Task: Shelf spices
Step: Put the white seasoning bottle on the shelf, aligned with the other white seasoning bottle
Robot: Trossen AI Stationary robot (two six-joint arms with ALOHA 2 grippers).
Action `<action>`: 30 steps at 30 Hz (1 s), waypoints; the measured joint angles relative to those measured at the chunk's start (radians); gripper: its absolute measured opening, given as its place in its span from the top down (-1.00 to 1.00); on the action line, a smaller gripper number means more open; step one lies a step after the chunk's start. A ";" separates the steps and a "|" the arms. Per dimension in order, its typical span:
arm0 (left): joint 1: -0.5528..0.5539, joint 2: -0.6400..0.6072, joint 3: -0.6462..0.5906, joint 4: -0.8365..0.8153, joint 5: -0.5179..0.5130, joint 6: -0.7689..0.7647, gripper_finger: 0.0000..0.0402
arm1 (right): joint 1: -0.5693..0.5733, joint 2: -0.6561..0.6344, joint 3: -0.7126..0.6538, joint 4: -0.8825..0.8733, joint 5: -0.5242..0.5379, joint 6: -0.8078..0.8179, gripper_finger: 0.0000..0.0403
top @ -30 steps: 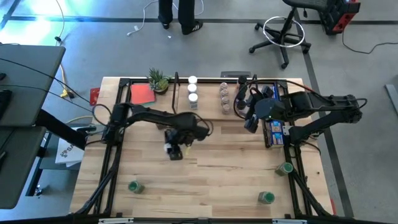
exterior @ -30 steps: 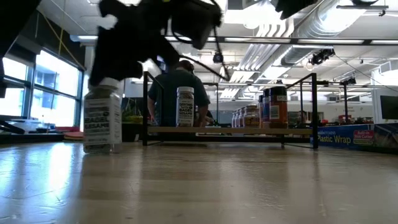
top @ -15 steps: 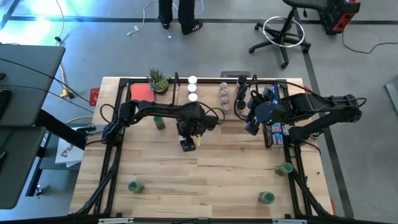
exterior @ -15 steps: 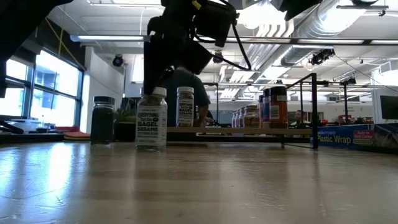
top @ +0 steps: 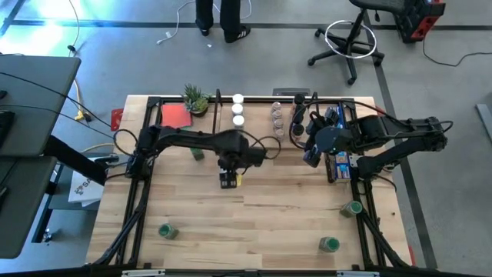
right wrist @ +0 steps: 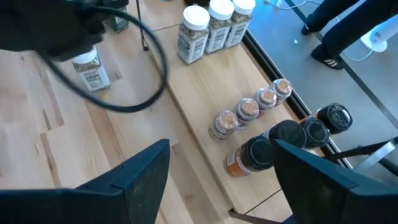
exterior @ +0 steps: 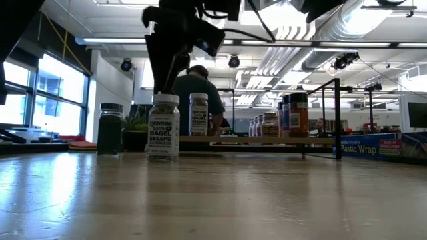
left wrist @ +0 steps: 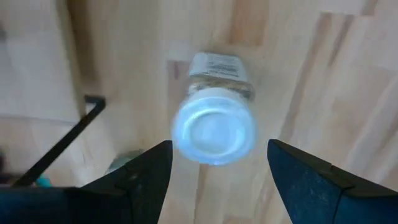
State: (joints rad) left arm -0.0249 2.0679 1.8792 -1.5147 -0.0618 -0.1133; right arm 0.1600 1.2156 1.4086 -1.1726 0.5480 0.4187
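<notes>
A white-capped spice jar (left wrist: 214,132) stands upright on its base on the table (top: 269,219), in front of the shelf (exterior: 247,140). My left gripper (top: 228,179) hangs just above it, pointing straight down and open. Its fingers stand on either side of the cap and do not touch it. My right gripper (right wrist: 224,186) is open and holds nothing, raised over the right end of the shelf (right wrist: 199,87). On the shelf stand white-capped jars (right wrist: 211,22), clear-topped jars (right wrist: 249,112) and dark-topped jars (right wrist: 292,140).
A dark jar (top: 197,152) stands left of the left gripper. Green-lidded jars lie near the front left (top: 168,230) and front right (top: 330,244) (top: 351,208). A blue box (top: 338,163) is under the right arm. A plant (top: 196,98) and a red item (top: 175,115) sit at the far left.
My left gripper carried the white-capped jar toward the table's far edge and to the right. It set the jar upright in front of the shelf, let go and rose above the cap. The move uncovered the dark jar behind.
</notes>
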 joint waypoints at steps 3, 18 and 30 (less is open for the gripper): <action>-0.018 -0.047 -0.077 0.078 -0.004 0.037 -0.29 | 0.000 0.000 0.000 -0.007 -0.004 0.004 -0.37; -0.053 -0.187 -0.308 0.317 -0.109 -0.049 -0.18 | 0.000 0.000 0.000 -0.021 -0.006 0.028 -0.37; -0.063 -0.188 -0.310 0.373 -0.132 -0.075 0.03 | 0.000 0.000 0.000 -0.021 -0.006 0.030 -0.37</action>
State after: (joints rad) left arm -0.0883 1.8803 1.5696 -1.1413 -0.1938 -0.1881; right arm 0.1600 1.2156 1.4086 -1.1933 0.5415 0.4484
